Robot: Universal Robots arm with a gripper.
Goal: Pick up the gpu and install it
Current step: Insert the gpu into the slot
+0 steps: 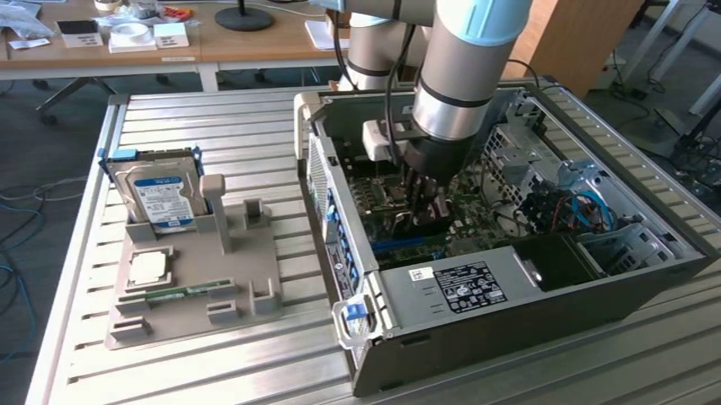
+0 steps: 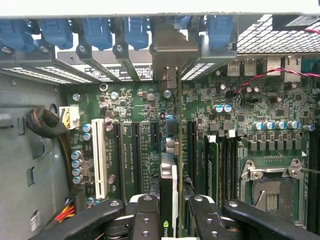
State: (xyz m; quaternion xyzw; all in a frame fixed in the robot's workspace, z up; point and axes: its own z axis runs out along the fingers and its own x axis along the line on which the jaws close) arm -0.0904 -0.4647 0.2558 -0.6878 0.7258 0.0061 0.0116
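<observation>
Black gripper (image 2: 169, 220) fingers (image 2: 145, 220) clench the gpu (image 2: 169, 185) on edge between them, and we see the card standing upright over the green motherboard (image 2: 140, 107), lined up among the long expansion slots (image 2: 134, 150). Its silver end bracket (image 2: 167, 60) reaches up to the row of blue slot clips (image 2: 97, 30) along the rear wall of the case. In the exterior view we find the arm (image 1: 462, 76) plunged straight down into the open computer case (image 1: 507, 278), the gripper (image 1: 423, 198) low over the board with the card below it, near the middle of the case floor. We note a white slot (image 2: 99, 157) and an empty processor socket (image 2: 270, 192) to either side of the held card. On the slatted metal table (image 1: 203, 118), toward the exterior view's left edge, a grey parts holder (image 1: 225, 287) carries a hard drive (image 1: 164, 194) with a blue label standing upright, a small chip (image 1: 149, 268) lying flat and a green memory stick (image 1: 181, 294) beside it.
</observation>
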